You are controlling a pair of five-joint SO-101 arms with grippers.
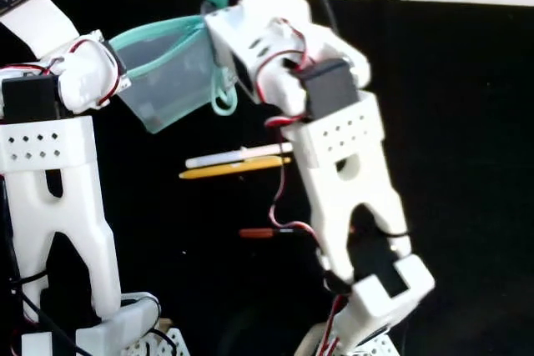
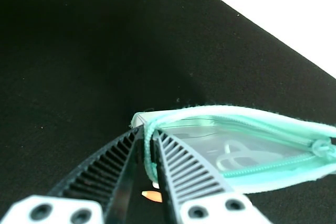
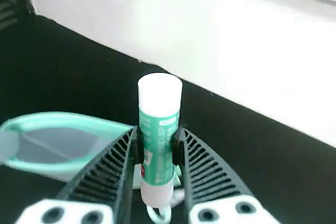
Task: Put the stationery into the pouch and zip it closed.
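glue stick (image 3: 159, 114) sat clamped in the right gripper (image 3: 157, 140), jaws pressed on its green body. the white cap poked out past the fingertips and the other end ran back between the jaws. the left gripper (image 2: 148, 136) was pinching the left end of the pouch (image 2: 252, 140) by its teal edge, jaws nearly together on the fabric, and held it up off the surface (image 1: 467, 164).

from where i stood, the pouch stretched left to right between the two arms. its long axis rose a little toward the far right, where the right gripper was. its mouth looked parted along the top edge. the stick was right at that far right end, just beside the opening, and the right arm was plainly the nearer one. its long axis looked close to upright, cap pointing up and away, so it lay across the pouch's length and not along it. i'd say the stick needed tipping toward the left, into the mouth, before being let go.

on the surface below, a white pen (image 1: 238, 156) and a yellow pen (image 1: 229, 168) lay side by side, both running left to right. a small orange piece (image 1: 256, 233) lay nearer.
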